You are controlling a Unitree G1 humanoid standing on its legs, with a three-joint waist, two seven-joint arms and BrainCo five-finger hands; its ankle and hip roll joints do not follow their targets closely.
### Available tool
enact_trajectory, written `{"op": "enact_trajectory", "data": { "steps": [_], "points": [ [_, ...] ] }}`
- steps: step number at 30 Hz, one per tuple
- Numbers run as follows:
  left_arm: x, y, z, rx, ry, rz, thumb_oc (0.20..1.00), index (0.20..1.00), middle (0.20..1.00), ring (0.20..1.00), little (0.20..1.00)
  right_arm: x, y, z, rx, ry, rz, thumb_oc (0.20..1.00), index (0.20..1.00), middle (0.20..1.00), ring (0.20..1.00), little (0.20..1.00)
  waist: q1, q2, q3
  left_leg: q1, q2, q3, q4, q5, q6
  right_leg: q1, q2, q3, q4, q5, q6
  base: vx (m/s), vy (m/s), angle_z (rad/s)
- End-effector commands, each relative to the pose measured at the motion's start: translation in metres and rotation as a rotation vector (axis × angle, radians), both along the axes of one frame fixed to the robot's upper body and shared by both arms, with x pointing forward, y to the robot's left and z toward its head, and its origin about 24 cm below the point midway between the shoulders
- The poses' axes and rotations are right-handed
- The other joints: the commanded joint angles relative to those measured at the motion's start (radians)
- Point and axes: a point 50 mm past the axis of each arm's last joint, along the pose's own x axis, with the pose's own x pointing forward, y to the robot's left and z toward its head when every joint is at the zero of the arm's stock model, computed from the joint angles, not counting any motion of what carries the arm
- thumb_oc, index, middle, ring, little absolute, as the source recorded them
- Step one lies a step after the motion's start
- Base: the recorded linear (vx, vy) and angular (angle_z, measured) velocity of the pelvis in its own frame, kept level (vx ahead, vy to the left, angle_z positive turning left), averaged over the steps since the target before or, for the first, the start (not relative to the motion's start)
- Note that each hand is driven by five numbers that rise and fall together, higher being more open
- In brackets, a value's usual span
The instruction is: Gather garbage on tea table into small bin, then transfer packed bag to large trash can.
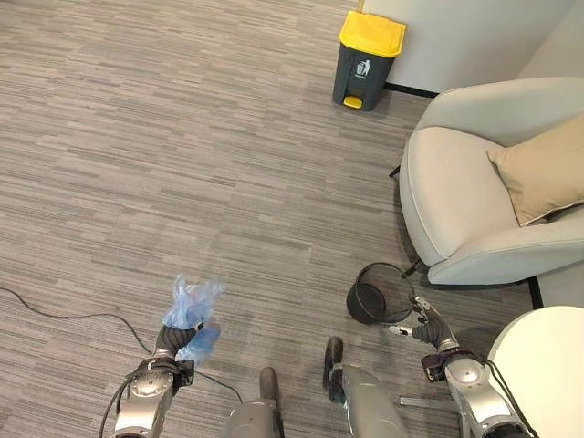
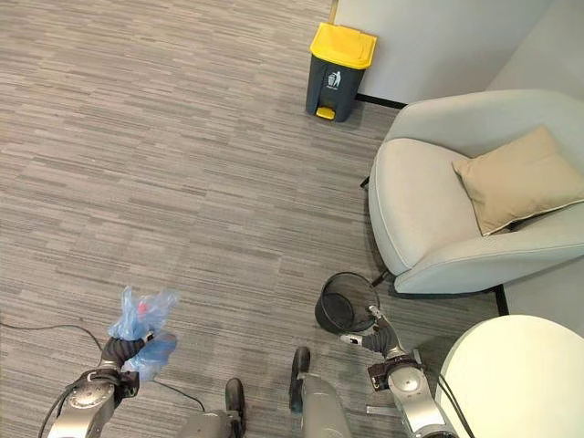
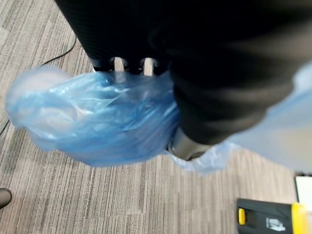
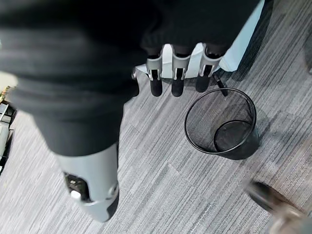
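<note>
Left hand [image 1: 169, 345] clenched around crumpled blue plastic bag [image 1: 192, 310] over grey carpet, right hand [image 1: 422, 321] with relaxed fingers beside empty black mesh bin [image 1: 372, 294], yellow-lidded grey trash can [image 1: 367, 59] well apart by wall

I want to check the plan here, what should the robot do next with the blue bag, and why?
Probably carry the blue bag forward toward the yellow-lidded trash can. The left robot hand is closed on the bag, the small mesh bin beside the armchair looks empty, and the trash can stands well ahead across open carpet with its lid shut. The right robot hand hangs open, holding nothing.
</note>
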Motion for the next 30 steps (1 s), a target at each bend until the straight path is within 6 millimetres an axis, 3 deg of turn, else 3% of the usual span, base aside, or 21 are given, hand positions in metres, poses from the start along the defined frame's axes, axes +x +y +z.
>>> {"op": "enact_trajectory", "data": {
  "steps": [1,4,7,8,10,12,15,17,18,20,23,28,30],
  "points": [
    [0.007,-0.003,0.014,0.046,-0.084,-0.071,0.200,0.200,0.200,0.200,0.200,0.002,-0.005,0.009,-0.017,-0.062,0.007,1.000,1.000,1.000,1.000,1.000,-0.034,0.014,-0.027,0.096,-0.031,-0.092,0.046,-0.175,-0.058,0.045,0.019,-0.019,-0.017,0.039,0.024,0.60,-0.187,0.61],
    [0.000,-0.007,0.008,0.027,-0.058,-0.078,0.200,0.200,0.200,0.200,0.200,-0.008,-0.011,0.005,-0.028,-0.042,-0.013,1.000,1.000,1.000,1.000,1.000,-0.060,0.020,-0.070,0.124,0.005,-0.099,0.102,-0.218,-0.103,0.095,0.026,-0.010,-0.007,0.021,-0.006,0.46,-0.199,0.76],
    [-0.001,-0.010,0.007,0.018,-0.051,-0.094,0.200,0.200,0.200,0.200,0.200,-0.010,-0.016,0.004,-0.041,-0.031,-0.019,1.000,1.000,1.000,1.000,1.000,-0.075,0.021,-0.083,0.077,0.059,-0.066,0.269,-0.150,-0.140,0.163,0.047,-0.031,-0.027,-0.005,-0.033,0.29,-0.161,0.44],
    [0.000,-0.010,0.007,0.019,-0.052,-0.093,0.200,0.200,0.200,0.200,0.200,-0.010,-0.018,0.005,-0.043,-0.035,-0.026,1.000,1.000,1.000,1.000,1.000,-0.079,0.016,-0.088,0.063,0.068,-0.058,0.302,-0.113,-0.146,0.194,0.062,-0.035,-0.050,-0.015,-0.043,0.27,-0.113,0.21],
    [0.003,-0.011,0.007,0.019,-0.054,-0.094,0.200,0.200,0.200,0.200,0.200,-0.010,-0.020,0.003,-0.051,-0.025,-0.028,1.000,1.000,1.000,1.000,1.000,-0.074,0.011,-0.082,0.013,0.081,-0.051,0.352,-0.097,-0.138,0.230,0.070,-0.019,-0.058,-0.040,-0.055,0.23,-0.069,-0.17],
    [0.006,-0.012,0.008,0.022,-0.055,-0.105,0.200,0.200,0.200,0.200,0.200,-0.008,-0.023,0.006,-0.057,-0.037,-0.036,1.000,1.000,1.000,1.000,1.000,-0.075,-0.007,-0.085,-0.038,0.087,-0.034,0.285,-0.127,-0.123,0.256,0.058,-0.003,-0.074,-0.053,-0.048,0.25,-0.002,-0.37],
    [0.008,-0.011,0.010,0.032,-0.061,-0.115,0.200,0.200,0.200,0.200,0.200,-0.007,-0.026,0.007,-0.060,-0.040,-0.044,1.000,1.000,1.000,1.000,1.000,-0.067,-0.015,-0.076,-0.101,0.092,-0.032,0.265,-0.116,-0.128,0.281,0.053,0.008,-0.082,-0.062,-0.046,0.16,0.034,-0.14],
    [0.012,-0.010,0.013,0.050,-0.069,-0.120,0.200,0.200,0.200,0.200,0.200,-0.008,-0.026,0.005,-0.061,-0.035,-0.058,1.000,1.000,1.000,1.000,1.000,-0.051,-0.014,-0.066,-0.178,0.106,-0.046,0.194,-0.017,-0.153,0.315,0.059,0.023,-0.096,-0.075,-0.044,0.15,0.092,-0.29],
    [0.012,-0.010,0.013,0.050,-0.069,-0.121,0.200,0.200,0.200,0.200,0.200,-0.008,-0.026,0.005,-0.061,-0.036,-0.058,1.000,1.000,1.000,1.000,1.000,-0.051,-0.015,-0.065,-0.176,0.105,-0.046,0.191,-0.015,-0.153,0.316,0.059,0.023,-0.096,-0.075,-0.045,0.20,0.136,-0.25],
    [0.014,-0.011,0.015,0.048,-0.080,-0.121,0.200,0.200,0.200,0.200,0.200,-0.011,-0.026,0.001,-0.060,-0.016,-0.072,1.000,1.000,1.000,1.000,1.000,-0.029,-0.007,-0.059,-0.226,0.120,-0.079,0.137,0.058,-0.172,0.358,0.062,0.042,-0.094,-0.102,-0.041,0.30,0.280,-0.16],
    [0.015,-0.015,0.016,0.041,-0.088,-0.133,0.200,0.200,0.200,0.200,0.200,-0.011,-0.025,0.000,-0.066,-0.012,-0.066,1.000,1.000,1.000,1.000,1.000,-0.027,0.000,-0.069,-0.197,0.105,-0.101,0.098,0.049,-0.166,0.378,0.054,0.063,-0.075,-0.123,-0.026,0.31,0.327,-0.39],
    [0.023,0.001,0.029,0.092,-0.126,-0.098,0.200,0.200,0.200,0.200,0.200,0.007,-0.003,0.004,-0.024,-0.046,-0.028,1.000,1.000,1.000,1.000,1.000,0.005,-0.033,-0.067,-0.178,0.061,-0.040,0.162,-0.034,-0.082,0.310,-0.017,0.112,0.125,-0.097,0.014,0.25,0.357,-0.47],
    [0.022,0.003,0.030,0.094,-0.129,-0.090,0.200,0.200,0.200,0.200,0.200,0.009,0.001,0.005,-0.010,-0.053,-0.022,1.000,1.000,1.000,1.000,1.000,0.009,-0.037,-0.064,-0.153,0.054,-0.026,0.156,-0.051,-0.070,0.274,-0.010,0.105,0.160,-0.073,0.016,0.23,0.218,-0.42]
  ]
}}
